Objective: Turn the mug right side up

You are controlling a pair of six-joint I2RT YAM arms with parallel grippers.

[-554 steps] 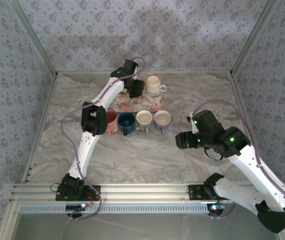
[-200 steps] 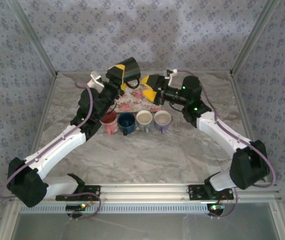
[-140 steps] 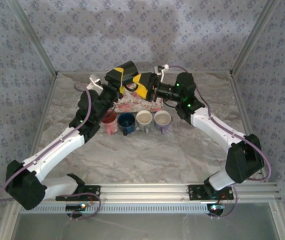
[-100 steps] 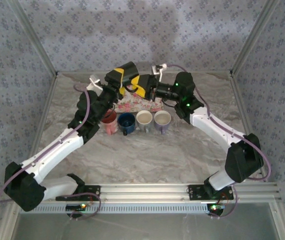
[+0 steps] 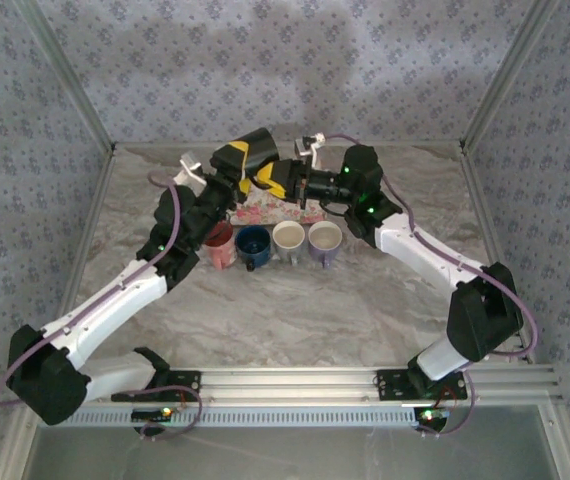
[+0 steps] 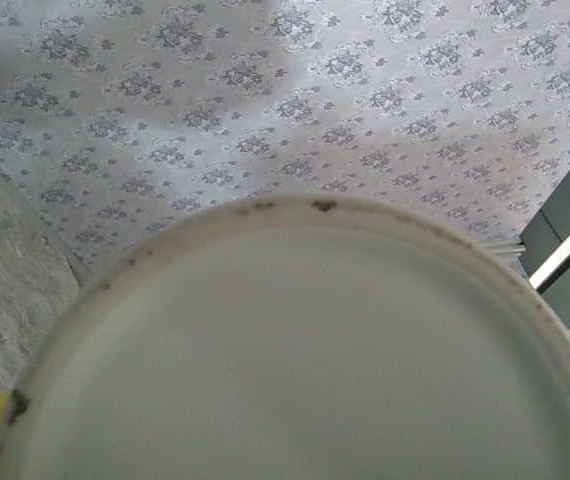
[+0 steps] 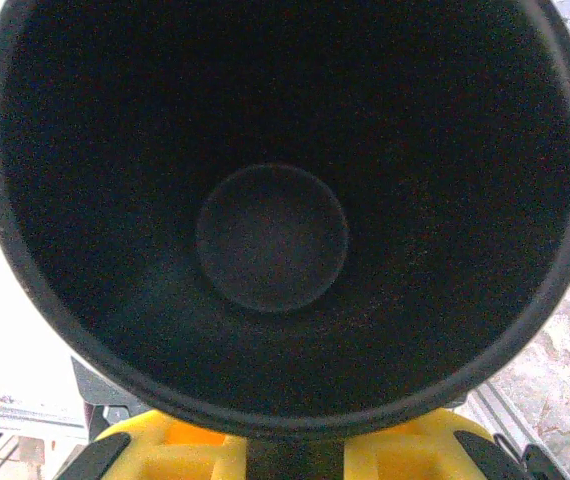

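Above the back of the surface (image 5: 365,300), the left tool (image 5: 241,157) clamps the black mug (image 5: 257,146), fingertips hidden behind it. The right tool (image 5: 275,179), closed on its handle, faces its mouth. The mug hangs sideways between them.

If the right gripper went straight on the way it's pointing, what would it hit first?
The black mug: its open mouth faces the right gripper, with the handle apparently between the jaws.

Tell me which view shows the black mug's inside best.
Right wrist: it looks straight into the black mug, rim and floor visible. Top external shows its outer wall from above, held aloft. Left wrist shows a pale round face close up, likely its base.
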